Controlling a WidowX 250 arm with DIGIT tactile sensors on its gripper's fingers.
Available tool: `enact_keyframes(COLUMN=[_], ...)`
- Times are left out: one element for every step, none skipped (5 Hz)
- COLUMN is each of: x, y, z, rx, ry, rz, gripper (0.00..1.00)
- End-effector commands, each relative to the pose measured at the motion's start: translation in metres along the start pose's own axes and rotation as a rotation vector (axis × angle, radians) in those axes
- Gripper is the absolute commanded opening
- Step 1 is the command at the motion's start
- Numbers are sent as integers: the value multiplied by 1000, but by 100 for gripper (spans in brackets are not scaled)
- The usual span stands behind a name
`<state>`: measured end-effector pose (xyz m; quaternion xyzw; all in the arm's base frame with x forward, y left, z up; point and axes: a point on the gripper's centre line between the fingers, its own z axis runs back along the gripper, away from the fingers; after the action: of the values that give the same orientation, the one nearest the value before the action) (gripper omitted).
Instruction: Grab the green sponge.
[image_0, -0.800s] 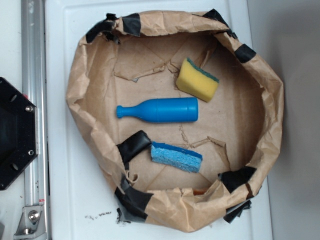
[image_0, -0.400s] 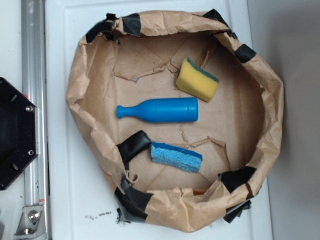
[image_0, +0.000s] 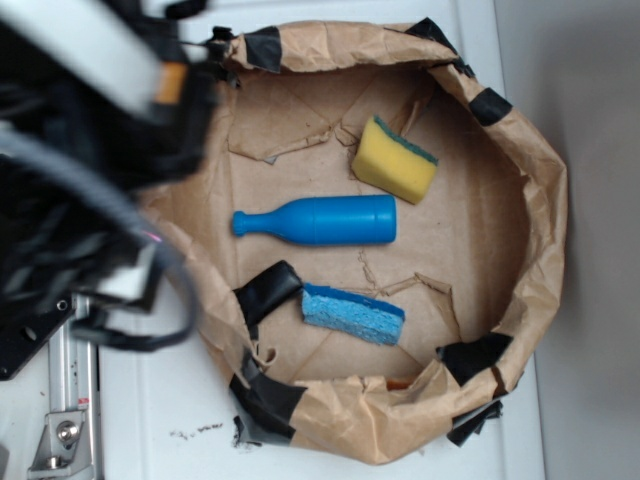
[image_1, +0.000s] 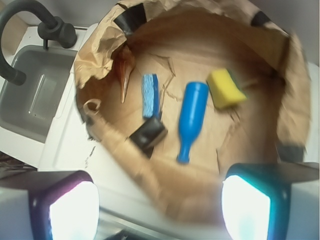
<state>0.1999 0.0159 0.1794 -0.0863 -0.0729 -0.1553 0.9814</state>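
Note:
The green sponge (image_0: 395, 160), a yellow wedge with a thin dark green layer on its far edge, lies in the upper right of the brown paper bowl (image_0: 545, 200). In the wrist view it (image_1: 226, 89) lies far ahead, right of centre. My gripper (image_1: 160, 205) is open and empty, its two fingertips wide apart above the bowl's near rim (image_1: 165, 175). In the exterior view my arm (image_0: 90, 150) is a dark blur over the bowl's left rim, well left of the sponge, and its fingers cannot be made out there.
A blue plastic bottle (image_0: 320, 221) lies across the bowl's middle, with a blue rectangular sponge (image_0: 353, 313) below it and a black tape patch (image_0: 268, 290) beside that. A metal rail (image_0: 70, 400) runs on the left. The wrist view shows a sink (image_1: 40, 95) and a dark faucet (image_1: 30, 15).
My arm has swung into the exterior view from the upper left and now covers the bowl's left rim. The sponges and bottle have not moved.

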Motion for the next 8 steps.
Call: enact_keyframes(x=[32, 40, 45, 52, 61, 66, 66, 61], y=[44, 57, 75, 88, 98, 105, 109, 103], z=[-73, -100, -104, -100, -94, -111, -132, -142], rx=[-20, 48, 82, 96, 89, 107, 155, 178], ry=[83, 114, 115, 90, 59, 77, 130, 129], rz=[37, 99, 155, 194, 216, 231, 222, 222], gripper=[100, 100, 100, 100, 100, 100, 100, 0])
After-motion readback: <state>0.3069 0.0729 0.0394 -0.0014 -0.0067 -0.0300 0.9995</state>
